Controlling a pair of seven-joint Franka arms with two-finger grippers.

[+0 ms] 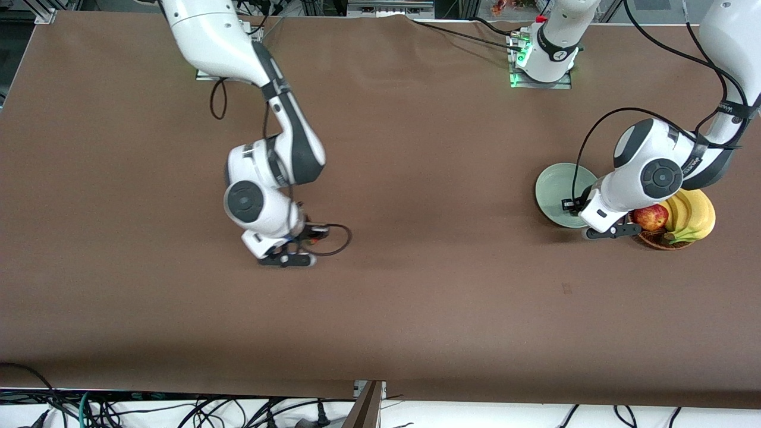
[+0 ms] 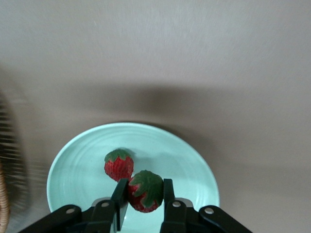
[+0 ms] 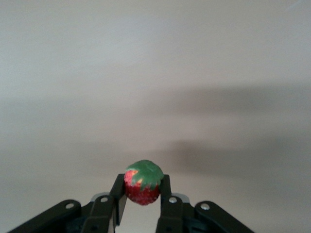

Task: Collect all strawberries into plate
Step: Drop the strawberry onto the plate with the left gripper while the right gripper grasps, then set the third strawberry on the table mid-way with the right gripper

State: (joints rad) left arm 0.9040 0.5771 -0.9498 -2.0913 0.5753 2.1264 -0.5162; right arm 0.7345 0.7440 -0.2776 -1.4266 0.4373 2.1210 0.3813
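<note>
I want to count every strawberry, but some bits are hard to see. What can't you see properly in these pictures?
- Front view: only a bit of the right pincer's strawberry shows; both arms cover their pincers, and the left arm covers part of the plate.
- Left wrist view: the left pincer hides the sides of its held strawberry; the picture's edge cuts off the plate's rim.
- Left wrist view: the basket is blurred and cut off.
- Right wrist view: the right pincer hides the sides of its strawberry.

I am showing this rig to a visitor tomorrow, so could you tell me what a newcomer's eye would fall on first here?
Most likely the two held berries: the left gripper is shut on a strawberry over the pale green plate, where another strawberry lies. The right gripper, over bare brown table toward the right arm's end, is shut on the third strawberry. Beside the plate, a wicker basket with a red apple and bananas adds bright colour.
</note>
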